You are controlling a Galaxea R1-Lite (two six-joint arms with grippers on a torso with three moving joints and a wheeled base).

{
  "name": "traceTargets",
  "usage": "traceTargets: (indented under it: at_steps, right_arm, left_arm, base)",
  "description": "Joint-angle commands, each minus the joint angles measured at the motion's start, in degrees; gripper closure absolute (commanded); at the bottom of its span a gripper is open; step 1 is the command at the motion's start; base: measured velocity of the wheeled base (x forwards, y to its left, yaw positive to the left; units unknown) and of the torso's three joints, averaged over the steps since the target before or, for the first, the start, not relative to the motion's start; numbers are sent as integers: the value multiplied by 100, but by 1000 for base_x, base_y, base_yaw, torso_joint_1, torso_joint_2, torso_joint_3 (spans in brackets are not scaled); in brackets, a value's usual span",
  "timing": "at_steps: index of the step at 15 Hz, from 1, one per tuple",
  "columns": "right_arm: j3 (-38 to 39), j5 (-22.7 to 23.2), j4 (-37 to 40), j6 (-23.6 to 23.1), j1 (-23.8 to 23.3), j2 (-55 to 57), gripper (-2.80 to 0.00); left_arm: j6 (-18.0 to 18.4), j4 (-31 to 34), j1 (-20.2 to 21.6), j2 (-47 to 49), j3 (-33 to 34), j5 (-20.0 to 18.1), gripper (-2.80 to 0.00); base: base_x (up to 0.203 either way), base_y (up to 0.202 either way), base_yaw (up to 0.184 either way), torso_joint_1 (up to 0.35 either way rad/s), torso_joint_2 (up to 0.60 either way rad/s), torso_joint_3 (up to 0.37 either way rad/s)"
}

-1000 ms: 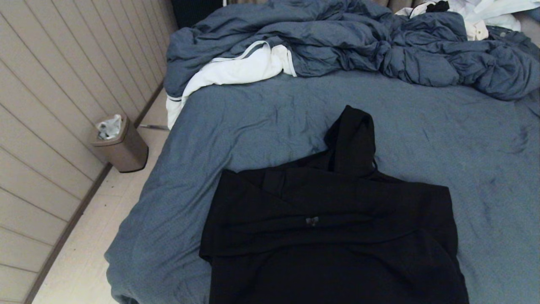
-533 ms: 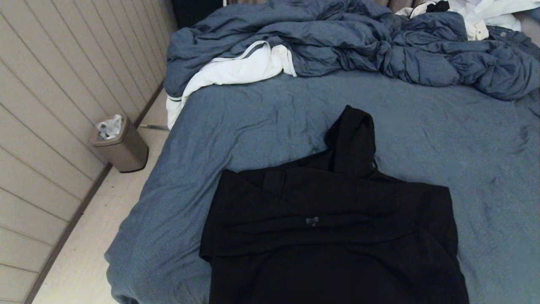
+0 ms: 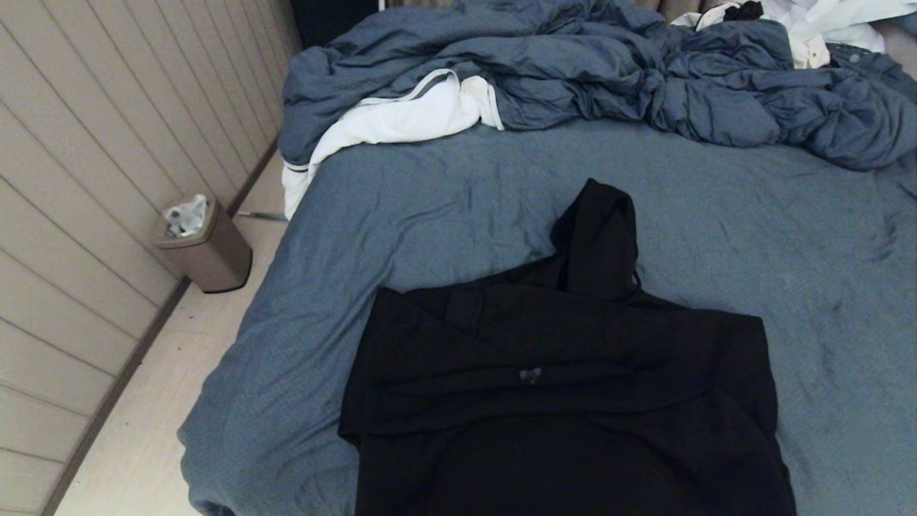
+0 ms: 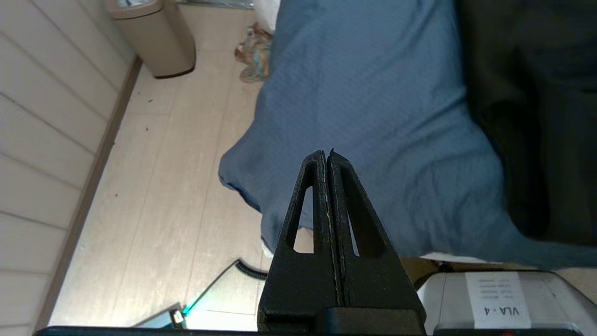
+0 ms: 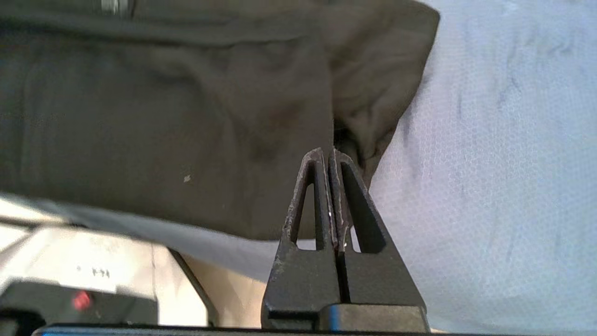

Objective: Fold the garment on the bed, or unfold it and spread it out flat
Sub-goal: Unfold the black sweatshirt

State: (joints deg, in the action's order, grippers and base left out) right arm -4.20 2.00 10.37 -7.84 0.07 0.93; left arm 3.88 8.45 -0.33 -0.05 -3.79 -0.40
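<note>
The black hoodie [image 3: 566,387] lies on the near part of the bed [image 3: 444,208], its sleeves folded across the body and its hood pointing away from me. Neither arm shows in the head view. My left gripper [image 4: 326,154] is shut and empty, held off the bed's near left corner above the floor, with the hoodie [image 4: 536,107] well to one side. My right gripper [image 5: 329,151] is also shut with nothing in it, held back above the near edge of the bed at the hoodie's [image 5: 186,116] near right corner.
A rumpled blue-grey duvet [image 3: 609,72] and a white cloth with grey trim [image 3: 394,122] lie at the far end of the bed. A tan bin [image 3: 204,244] stands by the panelled wall on the left. My base [image 4: 499,303] sits below the bed's near edge.
</note>
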Motion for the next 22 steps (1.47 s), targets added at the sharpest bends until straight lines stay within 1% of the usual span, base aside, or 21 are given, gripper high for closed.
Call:
traceTargets:
  at_steps: [1, 6, 10, 22]
  right_arm:
    - [25, -32, 53, 62, 2, -93, 0]
    - [16, -7, 44, 64, 1, -93, 0]
    - [25, -42, 53, 345, 1, -93, 0]
    - [16, -15, 44, 380, 1, -93, 0]
  left_arm:
    - [15, 16, -2, 14, 19, 12, 0]
    - [-1, 16, -2, 14, 10, 5, 0]
    - [-1, 16, -2, 14, 10, 5, 0]
    - [-1, 16, -2, 14, 10, 5, 0]
  base:
    - [0, 0, 0, 0, 0, 0]
    - [0, 0, 0, 0, 0, 0]
    - [0, 0, 0, 0, 0, 0]
    - [0, 0, 0, 0, 0, 0]
